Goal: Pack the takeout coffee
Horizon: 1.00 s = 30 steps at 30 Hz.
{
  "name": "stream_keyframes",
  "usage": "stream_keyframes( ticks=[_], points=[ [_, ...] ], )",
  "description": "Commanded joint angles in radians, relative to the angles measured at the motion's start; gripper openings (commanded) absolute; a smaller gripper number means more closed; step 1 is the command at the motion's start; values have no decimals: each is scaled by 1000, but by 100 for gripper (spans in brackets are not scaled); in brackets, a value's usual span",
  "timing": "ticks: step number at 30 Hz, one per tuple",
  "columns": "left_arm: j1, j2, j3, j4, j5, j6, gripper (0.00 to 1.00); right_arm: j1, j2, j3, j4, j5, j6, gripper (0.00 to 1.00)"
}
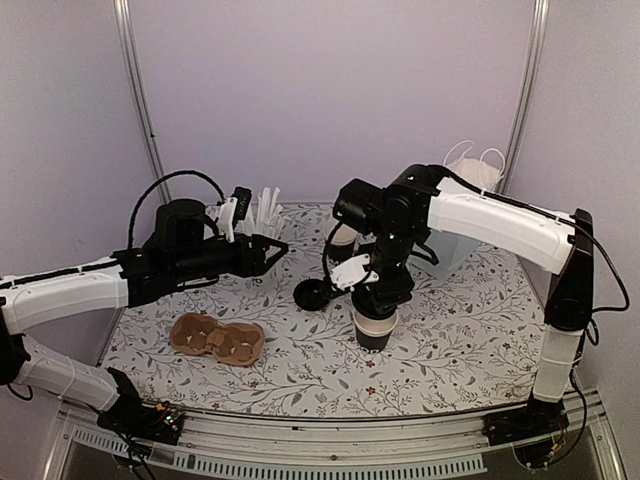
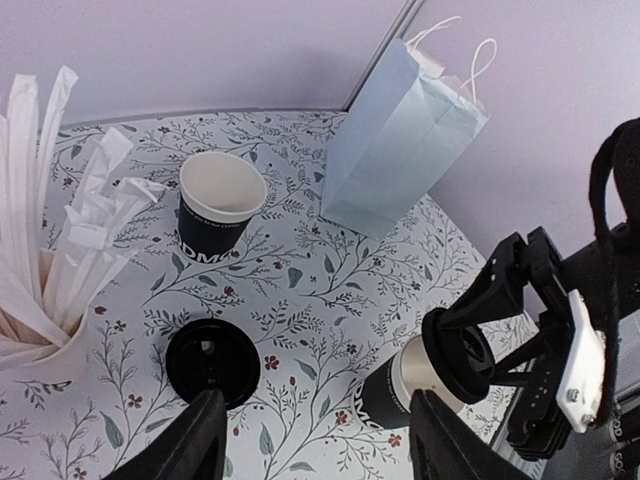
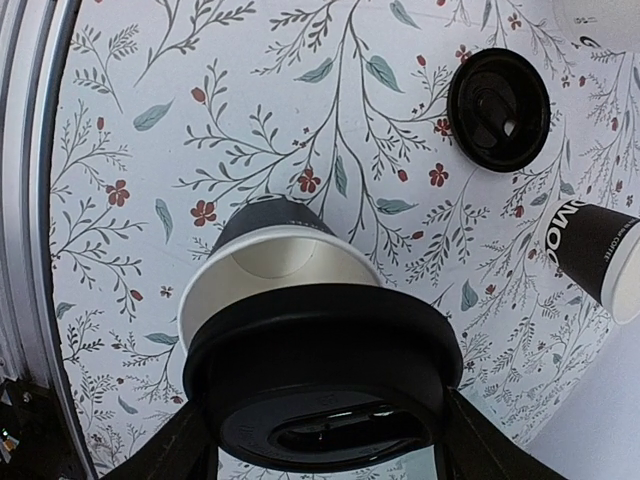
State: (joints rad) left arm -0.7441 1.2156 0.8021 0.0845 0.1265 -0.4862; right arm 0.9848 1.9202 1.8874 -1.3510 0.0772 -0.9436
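One takeout coffee cup (image 1: 374, 332), black with a cream inside, stands upright near the table's middle. My right gripper (image 1: 378, 298) hangs directly over it, shut on a black lid (image 3: 325, 375) held just above the cup's rim (image 3: 270, 262). A second takeout coffee cup (image 2: 220, 205) stands open farther back, partly hidden behind the right arm (image 1: 343, 240) in the top view. My left gripper (image 1: 270, 248) hovers open and empty to the left of both cups; its fingers (image 2: 195, 445) frame bare tablecloth.
A second black lid (image 1: 312, 294) lies flat on the table between the grippers. A brown cup carrier (image 1: 217, 338) sits front left. A white cup of straws (image 1: 262, 210) stands at the back, and the pale blue bag (image 2: 400, 140) at the back right.
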Motion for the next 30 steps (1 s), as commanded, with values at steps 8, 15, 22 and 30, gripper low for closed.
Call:
stream_keyframes(
  ticks=[8,15,22,30],
  points=[
    [-5,-4,-10,33,9,-3,64,20,34,-36,-17,24,-21,60],
    [-5,2,-21,47,16,-12,64,21,54,-37,-17,9,-18,60],
    [-5,12,-21,53,23,-15,64,22,76,-34,-18,7,-6,62],
    [-5,22,-24,60,28,-16,64,22,82,-37,-17,6,-4,65]
  ],
)
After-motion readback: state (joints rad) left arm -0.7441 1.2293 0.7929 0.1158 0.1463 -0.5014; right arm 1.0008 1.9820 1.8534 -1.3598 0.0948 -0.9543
